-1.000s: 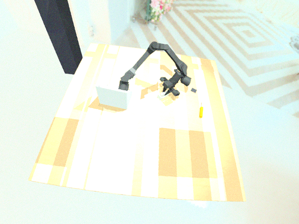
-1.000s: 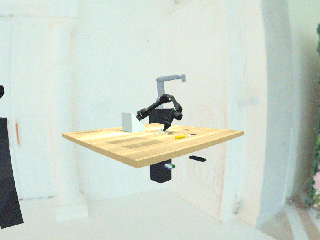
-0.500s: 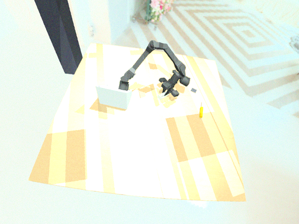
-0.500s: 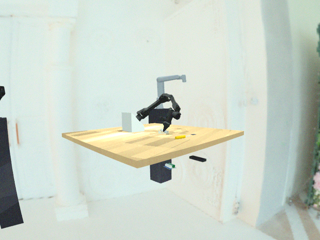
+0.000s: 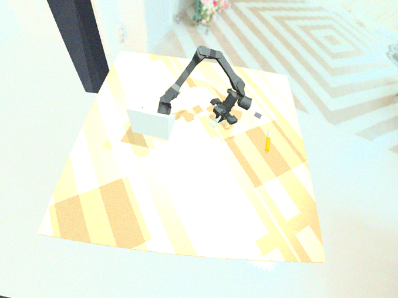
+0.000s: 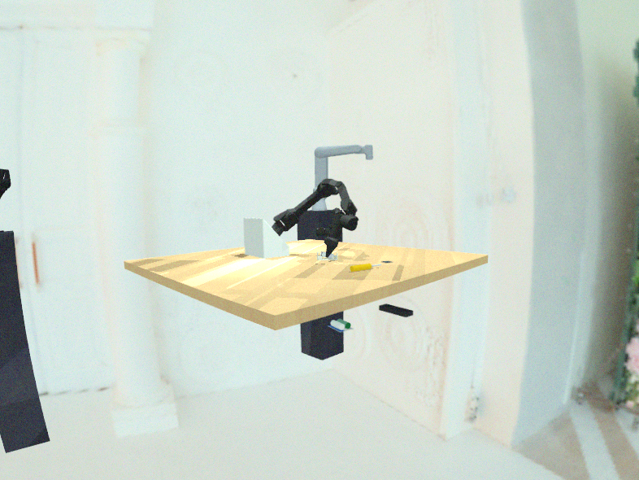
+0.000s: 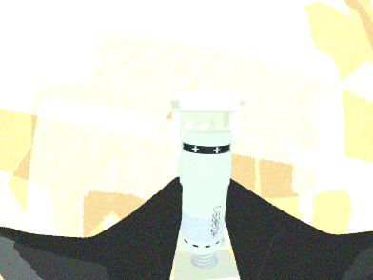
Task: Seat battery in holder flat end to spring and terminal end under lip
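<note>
The pale battery (image 7: 206, 205) has a black band with plus signs near its terminal end. Its terminal end looks wider than its flat end in the wrist view, so it seems tipped up toward the camera. The flat end is by the coil spring (image 7: 205, 260). The terminal end appears short of the lip (image 7: 206, 101), with a gap showing. The white holder (image 7: 230, 270) (image 6: 319, 257) is under the battery, mostly hidden. My gripper (image 7: 202, 185) (image 5: 218, 119) (image 6: 329, 254) is shut on the battery's sides, low over the table. Whether the battery touches the holder floor is hidden.
A white block (image 5: 150, 124) (image 6: 254, 237) stands by the arm's base. A yellow screwdriver (image 5: 267, 144) (image 6: 360, 267) and a small dark square (image 5: 257, 115) (image 6: 387, 261) lie on the table (image 5: 109, 203) (image 6: 206, 302), to the holder's right in the top and exterior views.
</note>
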Controlling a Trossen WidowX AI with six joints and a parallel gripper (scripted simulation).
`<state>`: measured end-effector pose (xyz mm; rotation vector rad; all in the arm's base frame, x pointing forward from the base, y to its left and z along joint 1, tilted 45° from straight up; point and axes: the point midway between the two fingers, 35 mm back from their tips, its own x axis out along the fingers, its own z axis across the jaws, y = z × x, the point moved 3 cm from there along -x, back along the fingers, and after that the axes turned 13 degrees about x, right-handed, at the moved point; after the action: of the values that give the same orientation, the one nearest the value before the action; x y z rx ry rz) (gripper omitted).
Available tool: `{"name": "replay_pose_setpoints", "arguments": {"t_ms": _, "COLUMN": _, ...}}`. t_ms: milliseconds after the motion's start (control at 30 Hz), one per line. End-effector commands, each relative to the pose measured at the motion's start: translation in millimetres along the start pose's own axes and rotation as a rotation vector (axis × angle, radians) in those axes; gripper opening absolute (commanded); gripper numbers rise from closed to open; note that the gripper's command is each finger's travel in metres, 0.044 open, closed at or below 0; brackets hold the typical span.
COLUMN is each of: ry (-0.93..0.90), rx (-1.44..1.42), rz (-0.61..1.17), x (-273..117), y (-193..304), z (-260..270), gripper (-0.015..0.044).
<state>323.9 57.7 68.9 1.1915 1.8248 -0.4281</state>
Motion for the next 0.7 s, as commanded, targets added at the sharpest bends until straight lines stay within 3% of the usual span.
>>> {"name": "replay_pose_setpoints", "arguments": {"t_ms": 0, "ry": 0.001, "rx": -0.009, "rz": 0.046, "x": -1.2, "y": 3.5, "z": 0.3, "gripper": 0.0077}}
{"name": "replay_pose_setpoints", "arguments": {"t_ms": 667, "ry": 0.033, "rx": -0.025, "rz": 0.167, "x": 0.6, "y": -3.1, "z": 0.0, "gripper": 0.0077}}
